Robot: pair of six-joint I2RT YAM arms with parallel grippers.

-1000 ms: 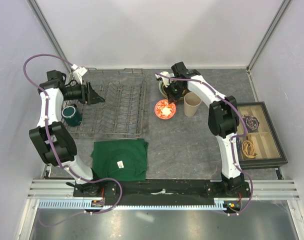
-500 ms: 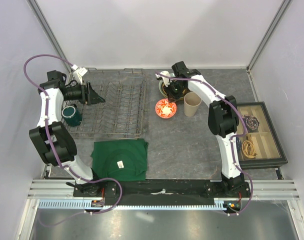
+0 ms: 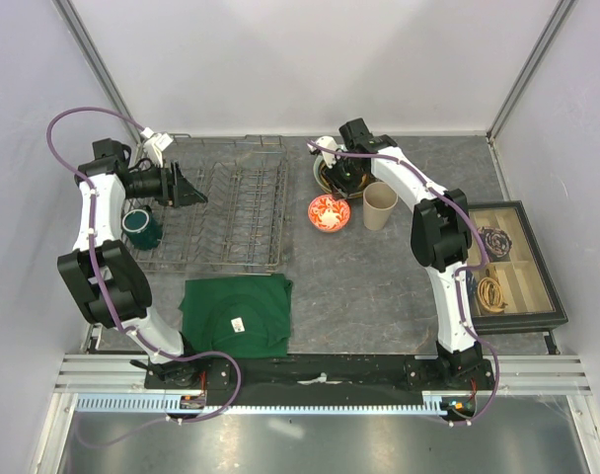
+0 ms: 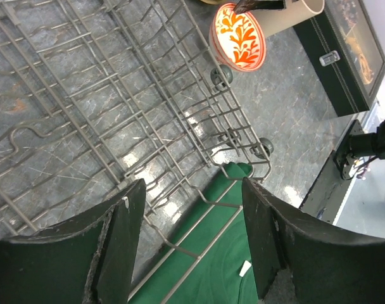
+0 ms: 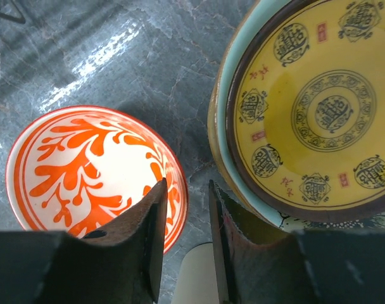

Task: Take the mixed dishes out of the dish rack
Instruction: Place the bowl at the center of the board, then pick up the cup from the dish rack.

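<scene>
Grey wire of the dish rack [image 3: 231, 212] stands on the left of the table, and the dark green mug [image 3: 142, 227] sits at its left end. Over the rack hangs the left gripper [image 4: 191, 190], jaws wide apart with nothing between them. To the rack's right, the small red-and-white bowl [image 5: 91, 171] rests on the table, with the tall beige cup [image 3: 380, 205] just beside it. The right gripper [image 5: 186, 187] hovers over the bowl's edge, jaws narrowly parted and gripping nothing. Beyond the bowl, the yellow-and-dark patterned plate [image 5: 319, 120] tops a stack, the pale teal plate [image 5: 221, 88] under it.
</scene>
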